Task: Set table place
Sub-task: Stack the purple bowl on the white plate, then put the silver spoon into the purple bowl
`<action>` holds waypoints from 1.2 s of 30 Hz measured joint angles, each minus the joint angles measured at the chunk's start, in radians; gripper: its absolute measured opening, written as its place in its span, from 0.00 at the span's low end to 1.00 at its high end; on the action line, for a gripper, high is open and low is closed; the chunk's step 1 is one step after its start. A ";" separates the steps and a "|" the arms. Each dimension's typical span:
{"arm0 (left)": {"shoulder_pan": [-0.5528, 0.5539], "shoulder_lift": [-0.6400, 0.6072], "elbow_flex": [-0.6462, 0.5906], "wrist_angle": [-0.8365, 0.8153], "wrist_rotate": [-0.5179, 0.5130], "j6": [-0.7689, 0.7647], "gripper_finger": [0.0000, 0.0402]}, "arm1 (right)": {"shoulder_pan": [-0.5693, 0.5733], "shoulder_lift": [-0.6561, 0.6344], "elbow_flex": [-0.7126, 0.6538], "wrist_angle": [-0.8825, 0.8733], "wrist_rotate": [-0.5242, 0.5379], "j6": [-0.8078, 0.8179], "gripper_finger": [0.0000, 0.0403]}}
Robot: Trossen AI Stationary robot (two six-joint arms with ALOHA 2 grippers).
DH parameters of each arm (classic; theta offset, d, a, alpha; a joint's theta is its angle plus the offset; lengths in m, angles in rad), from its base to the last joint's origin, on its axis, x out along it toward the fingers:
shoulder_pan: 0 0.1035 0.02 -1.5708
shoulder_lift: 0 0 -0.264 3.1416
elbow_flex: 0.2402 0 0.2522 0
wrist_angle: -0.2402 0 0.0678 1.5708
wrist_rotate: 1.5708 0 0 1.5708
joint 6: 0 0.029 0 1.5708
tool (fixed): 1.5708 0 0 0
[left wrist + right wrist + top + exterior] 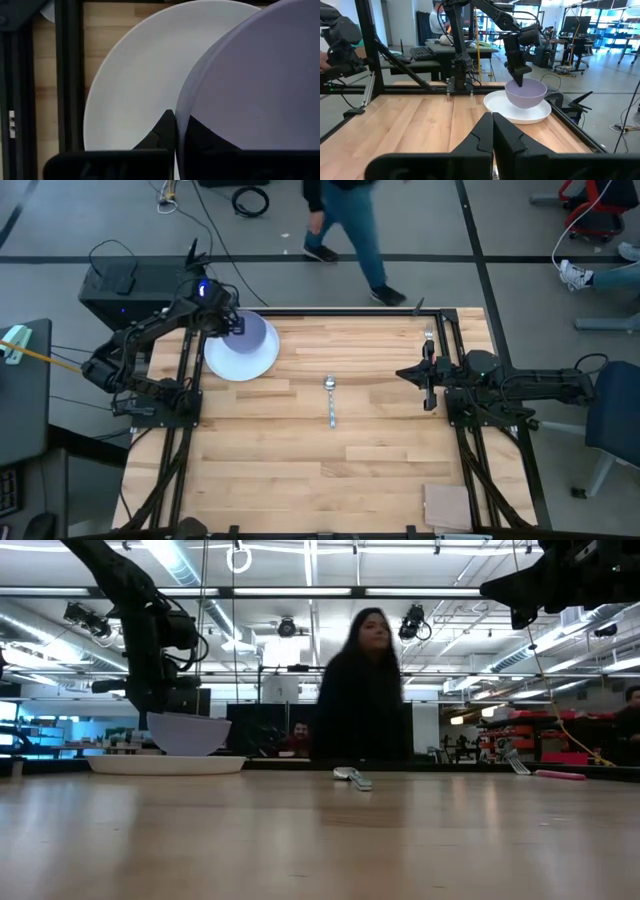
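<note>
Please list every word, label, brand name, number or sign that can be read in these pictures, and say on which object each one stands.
No text can be read in any view.
The white plate, the lavender bowl, the spoon and the red-handled fork show no print.
The small white tag on the black rail is too small to read.
The room behind the table has lit panels and shelves, all too blurred to read.

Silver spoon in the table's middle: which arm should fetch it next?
Probably the right. Its gripper is shut on nothing and faces the small silver spoon; the left gripper is gripping the lavender-blue bowl over the large round white plate.
</note>
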 joint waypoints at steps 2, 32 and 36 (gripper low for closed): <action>-0.001 0.000 0.000 0.000 0.000 -0.005 0.03 | 0.000 0.000 0.000 0.000 0.000 0.000 0.02; -0.040 0.050 0.001 -0.069 -0.025 -0.133 0.05 | 0.000 0.000 0.000 -0.003 0.000 0.000 0.02; -0.040 0.050 0.001 -0.073 -0.026 -0.131 0.11 | 0.000 0.000 0.000 -0.004 0.000 0.000 0.02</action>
